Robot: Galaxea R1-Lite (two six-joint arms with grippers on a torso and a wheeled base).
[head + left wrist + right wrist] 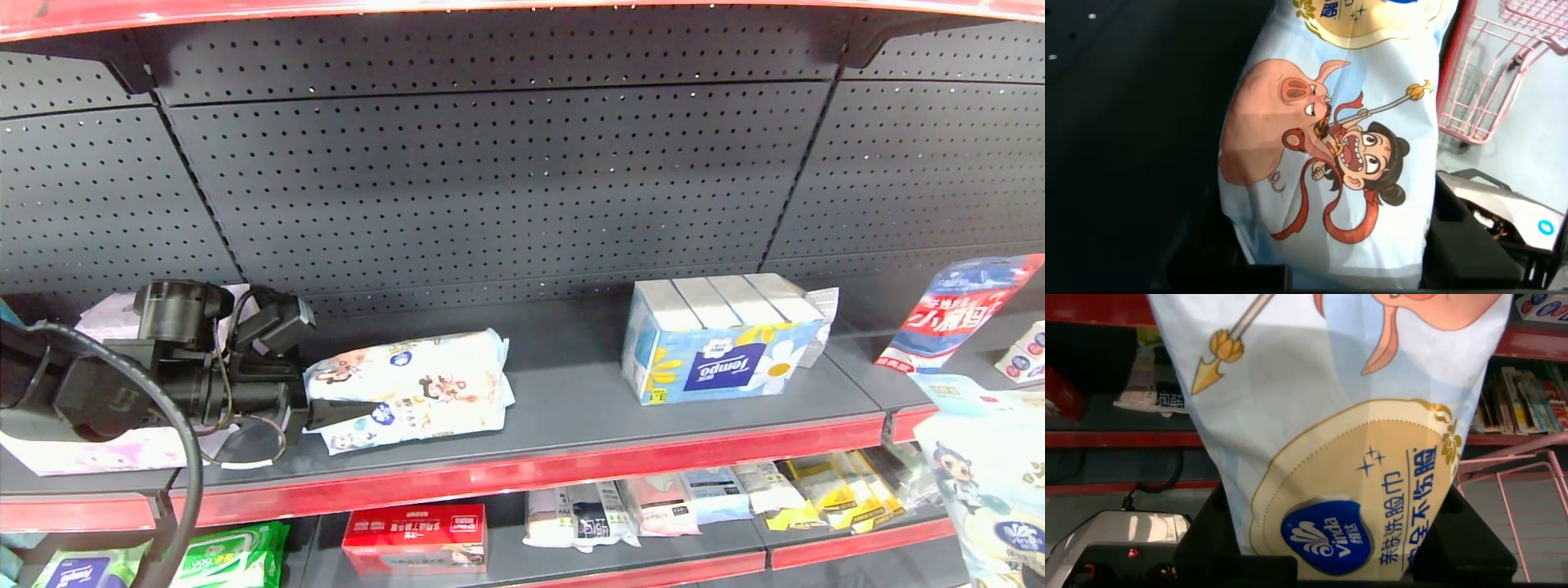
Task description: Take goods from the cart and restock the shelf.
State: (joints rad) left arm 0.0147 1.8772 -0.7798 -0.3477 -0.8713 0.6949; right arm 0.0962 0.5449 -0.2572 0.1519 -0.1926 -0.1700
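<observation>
1. Step in hand, as I read it: you're setting down pack no. 1. The L gripper (pixel 317 407) is clamped on one end of the cartoon pack (pixel 416 388). The pack lies flat on the middle shelf (pixel 571 384), left part, near the front lip.
2. The R gripper (pixel 1331 543) is clamped on the second pack (pixel 992 490), fingers either side of its narrow end. It's held in the air in front of the shelving, right side, not on any board.
3. Neighbours: a pale pink pack (pixel 110 314) sits just behind the L arm. The blue tissue multipack (pixel 718 343) is well apart to the right, w/ bare board between it and the cartoon pack.
4. Next move, prob.: part the L fingers and pull straight back toward the pink cart (pixel 1503 73). The soft wrap may cling, so go slow and don't drag the pack off the lip.
5. After that, the bare stretch looks the best spot for the second pack. Lay it flat, clear of both neighbours.
</observation>
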